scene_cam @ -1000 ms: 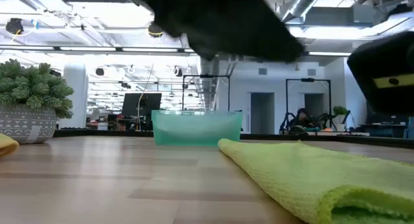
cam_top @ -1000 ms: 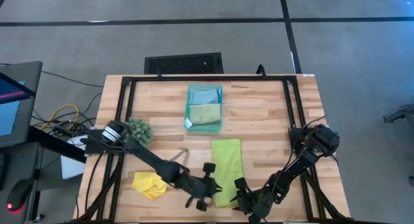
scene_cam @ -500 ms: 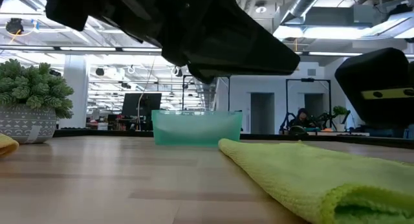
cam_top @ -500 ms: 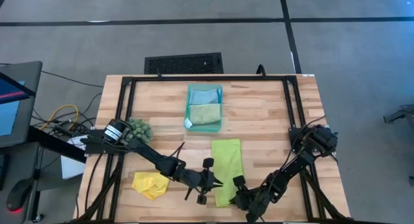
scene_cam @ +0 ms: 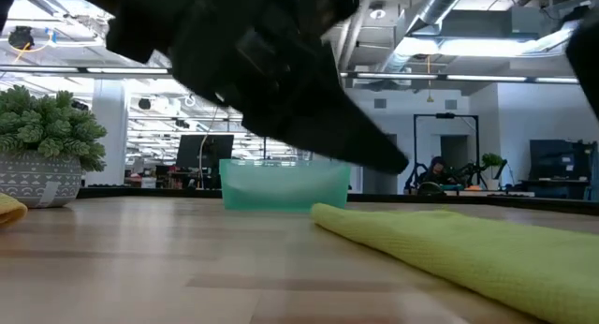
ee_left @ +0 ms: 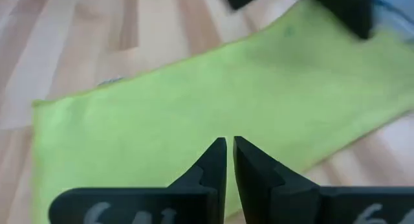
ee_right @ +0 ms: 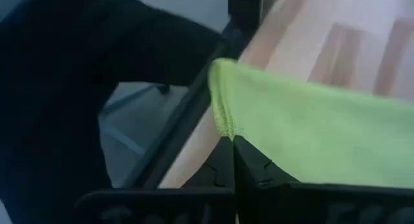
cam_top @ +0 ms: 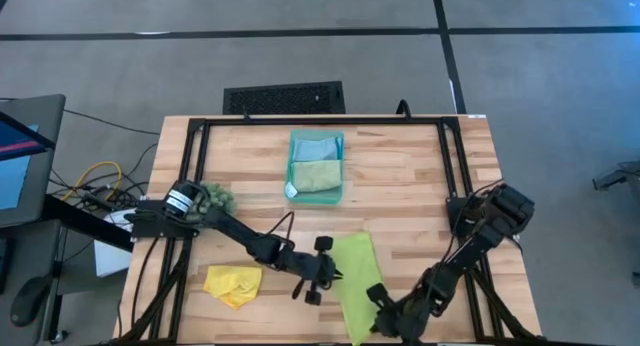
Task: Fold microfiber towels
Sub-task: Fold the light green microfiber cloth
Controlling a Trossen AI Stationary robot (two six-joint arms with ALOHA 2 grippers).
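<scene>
Lime green towel spread flat on tabletop, near front edge. Its near edge pinched by right tool, fingers clenched on cloth at tabletop's front edge. Left tool held clenched just above towel's far left part, nothing grasped. Yellow towel crumpled at front left. Light blue towel and sage green towel stored in teal tray.

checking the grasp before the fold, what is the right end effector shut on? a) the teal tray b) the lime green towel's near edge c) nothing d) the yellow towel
b: the right wrist view shows the right end effector shut on the hemmed edge of the lime green towel, at the table's near edge in the high view.
</scene>
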